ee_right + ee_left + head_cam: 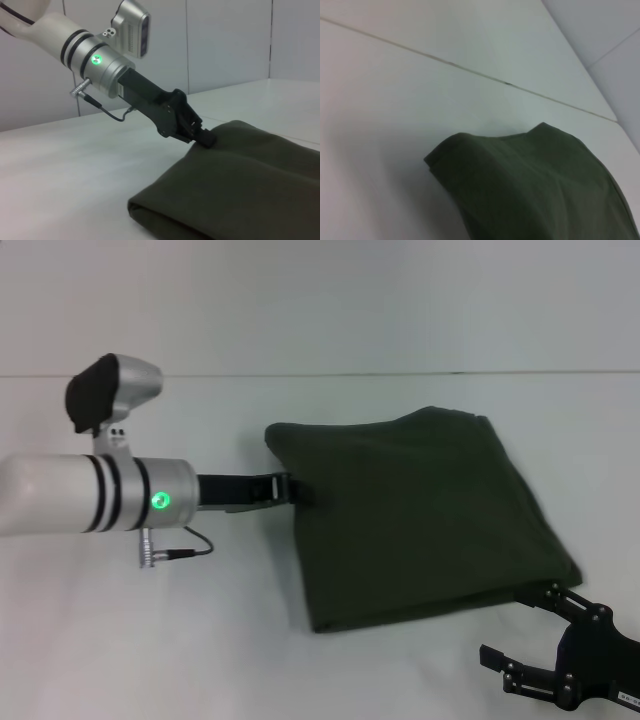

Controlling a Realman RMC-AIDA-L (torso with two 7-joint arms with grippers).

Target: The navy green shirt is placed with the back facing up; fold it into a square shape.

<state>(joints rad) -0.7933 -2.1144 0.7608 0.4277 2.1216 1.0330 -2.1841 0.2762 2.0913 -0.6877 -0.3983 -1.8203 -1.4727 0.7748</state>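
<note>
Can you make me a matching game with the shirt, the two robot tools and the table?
Things:
1. navy green shirt
2. left tool
3. right tool
4. table

States:
A. open, just off the shirt's near right corner
B. white, with the shirt lying on it
C. folded into a rough square
D. pinching the shirt's left edge

Pairs: 1-C, 2-D, 3-A, 4-B
</note>
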